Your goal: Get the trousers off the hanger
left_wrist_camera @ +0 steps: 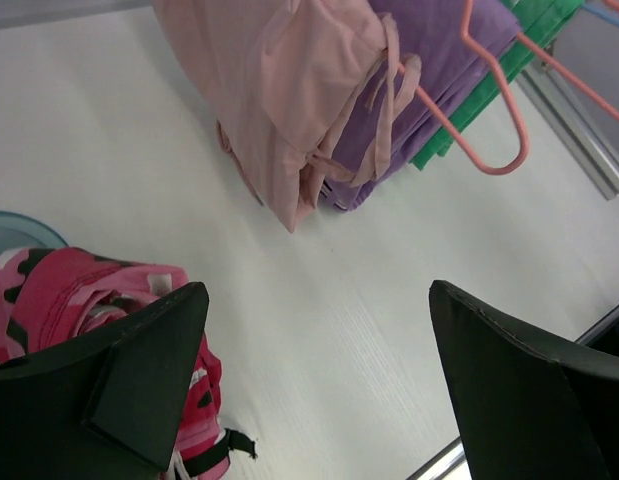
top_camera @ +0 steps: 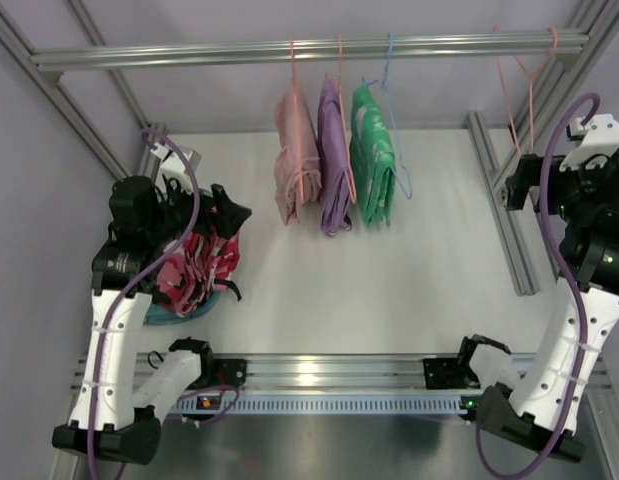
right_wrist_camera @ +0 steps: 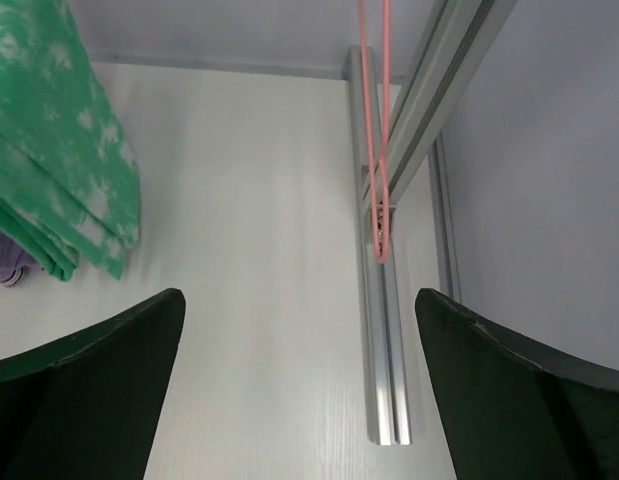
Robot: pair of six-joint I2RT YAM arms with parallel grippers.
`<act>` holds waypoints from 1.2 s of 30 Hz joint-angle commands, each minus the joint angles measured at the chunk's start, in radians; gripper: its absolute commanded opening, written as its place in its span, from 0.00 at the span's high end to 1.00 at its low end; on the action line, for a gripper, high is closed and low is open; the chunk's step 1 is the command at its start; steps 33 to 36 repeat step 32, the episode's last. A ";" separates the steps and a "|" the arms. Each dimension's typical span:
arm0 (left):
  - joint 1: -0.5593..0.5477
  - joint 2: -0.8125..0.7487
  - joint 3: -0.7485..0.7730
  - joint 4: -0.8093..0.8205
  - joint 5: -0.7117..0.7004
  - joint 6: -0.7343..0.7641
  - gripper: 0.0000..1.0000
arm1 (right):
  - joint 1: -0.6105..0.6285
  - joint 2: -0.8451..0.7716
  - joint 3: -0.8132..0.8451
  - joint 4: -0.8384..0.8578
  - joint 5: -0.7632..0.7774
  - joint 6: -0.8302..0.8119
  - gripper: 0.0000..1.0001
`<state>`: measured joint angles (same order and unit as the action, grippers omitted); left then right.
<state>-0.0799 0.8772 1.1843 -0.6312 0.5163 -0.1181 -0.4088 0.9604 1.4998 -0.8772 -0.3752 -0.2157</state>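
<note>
Trousers [left_wrist_camera: 79, 300] off the bare hanger [right_wrist_camera: 379, 258], bunched under left claw [left_wrist_camera: 314, 300], wide and empty. Right claw [right_wrist_camera: 297, 300] wide too. Soft, light, floppy-looking: pinch a thick fold.

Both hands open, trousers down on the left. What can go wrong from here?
1. The left hand hangs open close over the trousers, whose dark strap trails by one finger; pulling away could snag and drag them.
2. The bare hanger dangles right in front of the open right hand; a careless retreat might knock it off the rail.
</note>
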 commanded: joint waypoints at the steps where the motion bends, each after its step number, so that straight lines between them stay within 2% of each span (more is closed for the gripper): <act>1: 0.003 -0.014 0.034 -0.096 -0.050 0.031 0.02 | -0.013 -0.063 0.043 -0.089 -0.057 -0.030 0.01; 4: 0.003 -0.044 0.031 -0.127 -0.076 0.041 0.02 | -0.013 -0.084 0.076 -0.153 -0.141 -0.088 0.01; 9: 0.049 -0.112 0.014 -0.179 -0.030 0.100 0.02 | -0.013 -0.057 0.073 -0.315 -0.322 -0.172 0.01; 12: 0.072 -0.155 -0.014 -0.223 -0.050 0.150 0.02 | -0.012 -0.058 -0.016 -0.315 -0.489 -0.146 0.01; 15: 0.103 -0.191 -0.023 -0.272 -0.116 0.167 0.02 | 0.014 -0.069 -0.114 -0.286 -0.539 -0.119 0.01; 18: 0.103 -0.221 -0.023 -0.326 -0.171 0.192 0.02 | 0.138 -0.110 -0.208 -0.214 -0.444 -0.051 0.01; 19: 0.104 -0.230 -0.025 -0.338 -0.183 0.201 0.02 | 0.244 -0.135 -0.231 -0.163 -0.365 -0.030 0.01; 21: 0.103 -0.251 -0.029 -0.355 -0.208 0.202 0.02 | 0.353 -0.158 -0.297 -0.120 -0.292 0.035 0.00; 22: 0.104 -0.256 -0.034 -0.358 -0.226 0.202 0.02 | 0.446 -0.175 -0.315 -0.091 -0.262 0.048 0.01; 36: 0.120 -0.254 -0.017 -0.361 -0.248 0.166 0.02 | 0.464 -0.222 -0.386 -0.112 -0.238 0.006 0.00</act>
